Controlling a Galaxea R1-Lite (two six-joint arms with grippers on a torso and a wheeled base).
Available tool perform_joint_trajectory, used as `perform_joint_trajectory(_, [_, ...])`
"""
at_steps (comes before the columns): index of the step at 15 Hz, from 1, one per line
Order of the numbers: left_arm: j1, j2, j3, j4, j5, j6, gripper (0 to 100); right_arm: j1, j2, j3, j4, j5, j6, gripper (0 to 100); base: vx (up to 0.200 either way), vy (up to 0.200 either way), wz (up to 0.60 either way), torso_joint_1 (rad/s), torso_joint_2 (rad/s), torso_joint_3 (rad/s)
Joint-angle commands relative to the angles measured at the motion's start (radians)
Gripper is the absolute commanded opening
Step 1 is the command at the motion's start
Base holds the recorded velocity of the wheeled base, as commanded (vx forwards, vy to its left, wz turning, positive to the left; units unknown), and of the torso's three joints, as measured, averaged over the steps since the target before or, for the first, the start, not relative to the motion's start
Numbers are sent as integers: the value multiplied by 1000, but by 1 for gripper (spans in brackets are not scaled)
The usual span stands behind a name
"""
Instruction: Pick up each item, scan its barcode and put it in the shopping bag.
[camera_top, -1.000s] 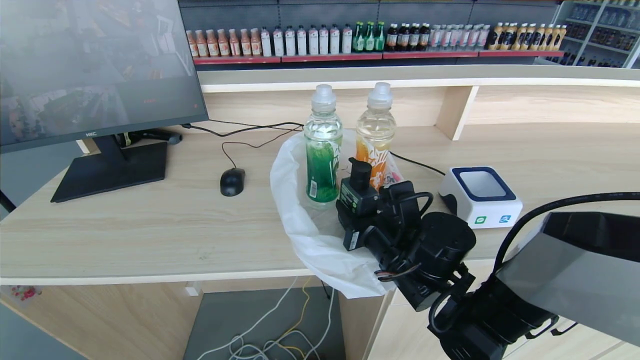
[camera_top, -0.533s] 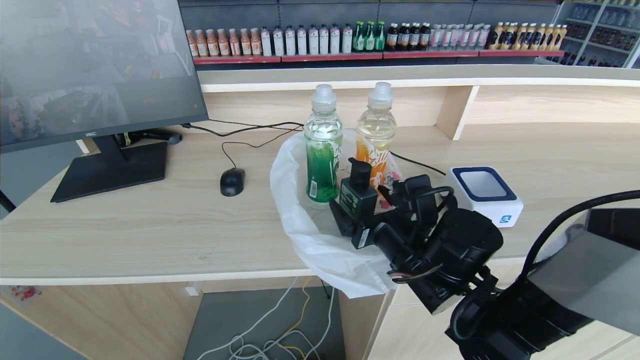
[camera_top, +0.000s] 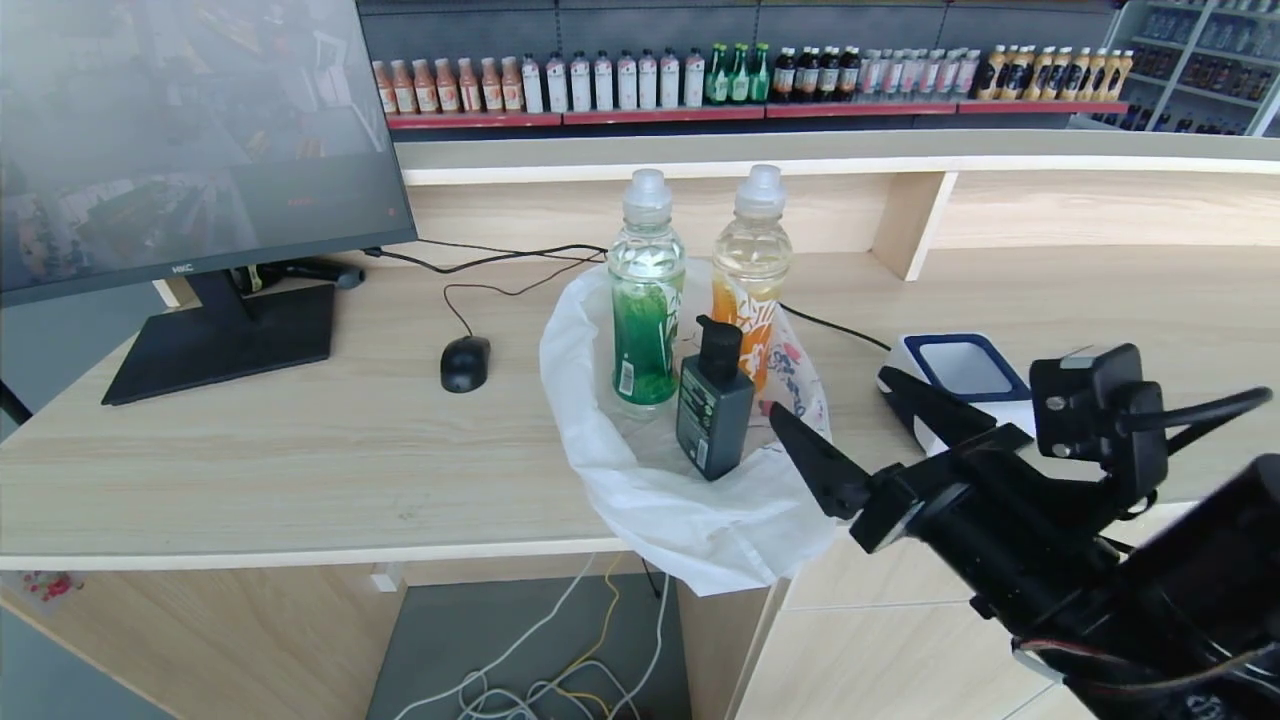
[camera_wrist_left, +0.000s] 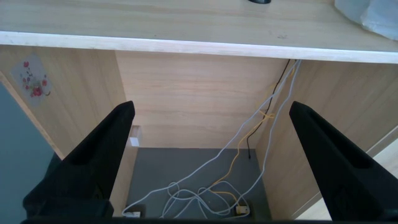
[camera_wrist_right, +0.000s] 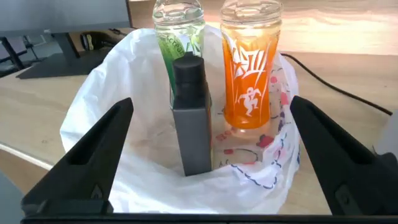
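I see a white shopping bag (camera_top: 600, 440) with red-and-blue print; inside it a green-labelled bottle (camera_top: 645, 340), orange-labelled bottle (camera_top: 750, 290), black flask (camera_top: 712, 410)

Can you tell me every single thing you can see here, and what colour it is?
counter: one, light wood, across the scene
shopping bag: one, white, at the counter's near edge
green-label bottle: one, clear, upright in the bag
orange-label bottle: one, clear, upright in the bag beside the green one
dark bottle: one, dark grey, upright in the bag, nearest
scanner: one, white and blue, right of the bag
mouse: one, black, left of the bag
monitor: one, dark, far left
shelf bottles: many, mixed colours, back wall
right gripper: open, black, between bag and scanner
left gripper: open, black, below the counter edge
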Motion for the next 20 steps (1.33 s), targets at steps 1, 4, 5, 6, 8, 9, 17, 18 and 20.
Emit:
perform_joint_trajectory(1, [0, 0, 0, 0, 0, 1, 100, -54, -307, 311, -1, -1, -20, 100, 0, 0, 0, 0, 0, 0])
perform_joint_trajectory(4, [0, 0, 0, 0, 0, 3, 100, -110, -576, 319, 142, -1, -19, 100, 0, 0, 0, 0, 0, 0])
perform_joint_trajectory(5, [0, 0, 0, 0, 0, 4, 100, -110, -665, 319, 253, 0, -23, 100, 0, 0, 0, 0, 0, 0])
perform_joint_trajectory(6, [0, 0, 0, 0, 0, 3, 100, -110, -760, 319, 386, 5, -37, 100, 0, 0, 0, 0, 0, 0])
perform_joint_trajectory(8, [0, 0, 0, 0, 0, 1, 100, -109, -923, 319, 631, 58, -80, 100, 0, 0, 0, 0, 0, 0])
perform_joint_trajectory(9, [0, 0, 0, 0, 0, 1, 100, -110, -1102, 311, 918, 98, -134, 100, 0, 0, 0, 0, 0, 0])
perform_joint_trajectory(17, [0, 0, 0, 0, 0, -4, 100, -123, -1608, 200, 1747, 177, -184, 100, 0, 0, 0, 0, 0, 0])
perform_joint_trajectory(18, [0, 0, 0, 0, 0, -2, 100, -119, -1610, 202, 1747, 178, -146, 100, 0, 0, 0, 0, 0, 0])
perform_joint_trajectory(20, [0, 0, 0, 0, 0, -2, 100, -119, -1627, 208, 1748, 183, -8, 100, 0, 0, 0, 0, 0, 0])
